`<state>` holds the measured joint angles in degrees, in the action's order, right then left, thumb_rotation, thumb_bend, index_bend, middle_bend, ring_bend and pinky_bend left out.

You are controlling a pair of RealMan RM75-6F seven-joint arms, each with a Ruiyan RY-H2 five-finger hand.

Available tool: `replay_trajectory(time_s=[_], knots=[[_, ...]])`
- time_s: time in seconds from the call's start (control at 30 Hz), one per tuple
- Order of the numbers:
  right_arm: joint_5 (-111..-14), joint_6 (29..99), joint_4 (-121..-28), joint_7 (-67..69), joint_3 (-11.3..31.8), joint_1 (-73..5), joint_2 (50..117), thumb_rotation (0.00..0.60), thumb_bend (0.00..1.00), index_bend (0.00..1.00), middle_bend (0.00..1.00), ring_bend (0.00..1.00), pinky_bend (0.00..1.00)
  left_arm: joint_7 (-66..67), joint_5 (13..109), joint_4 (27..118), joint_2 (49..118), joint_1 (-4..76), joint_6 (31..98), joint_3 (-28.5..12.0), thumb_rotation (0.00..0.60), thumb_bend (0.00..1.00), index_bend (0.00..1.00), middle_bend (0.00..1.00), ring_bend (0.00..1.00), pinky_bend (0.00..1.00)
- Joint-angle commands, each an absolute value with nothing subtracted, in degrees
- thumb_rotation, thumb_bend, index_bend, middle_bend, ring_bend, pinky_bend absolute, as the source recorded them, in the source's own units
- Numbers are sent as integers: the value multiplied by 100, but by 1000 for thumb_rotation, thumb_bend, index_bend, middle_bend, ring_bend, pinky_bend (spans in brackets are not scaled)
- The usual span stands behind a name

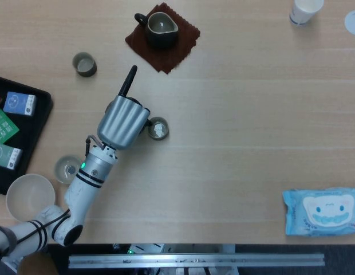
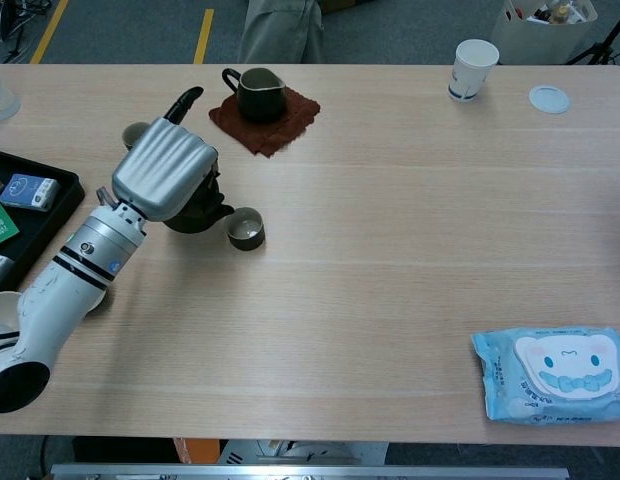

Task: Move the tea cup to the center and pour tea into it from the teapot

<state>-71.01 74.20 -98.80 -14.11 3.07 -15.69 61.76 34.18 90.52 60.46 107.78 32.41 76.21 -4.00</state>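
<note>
We are holding the teapot [image 2: 195, 210] in our left hand [image 2: 166, 170], with the hand wrapped over the top of the pot so that most of the dark body is hidden in the head view; a black finger of the hand is sticking out toward the far side of the counter [image 1: 240, 132]. The right hand is not showing in either view. The tea cup [image 1: 157, 128] is standing upright on the counter, just beside the pot on its right and roughly toward the middle of the counter. The spout is pointing at the cup and appears to be touching or nearly touching its rim, though we cannot tell which.

In our judgement, we are tipping the pot to pour. To do this well, we are recommending that the spout be kept directly over the cup opening, that the tilt be increased slowly, and that the pot not push the cup sideways.

We are counting two small cups: the one at the spout and another cup [image 1: 84, 63] well apart at the far left. We are also counting one pitcher [image 1: 161, 28] on one red cloth [image 1: 180, 43], one paper cup [image 1: 306, 11], one pack of wipes [image 1: 322, 211], one tray [image 1: 43, 106]
</note>
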Motion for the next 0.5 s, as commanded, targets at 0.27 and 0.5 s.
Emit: replay_trajectory(time_s=[0.27,0.5], knots=[[-7123,7380,-9886,-1319,352,-1500,6133,600,288,135,214,62,80,3527,9199,5813,10867,3291,7673,-358,493,265,996,1000,866,46],[-7109,7323,-9902,-1285,397,-1486,6108,600,288,135,214,62,80,3584,9282,5706,10868,3347,7665,-345,491,265,996,1000,866,46]])
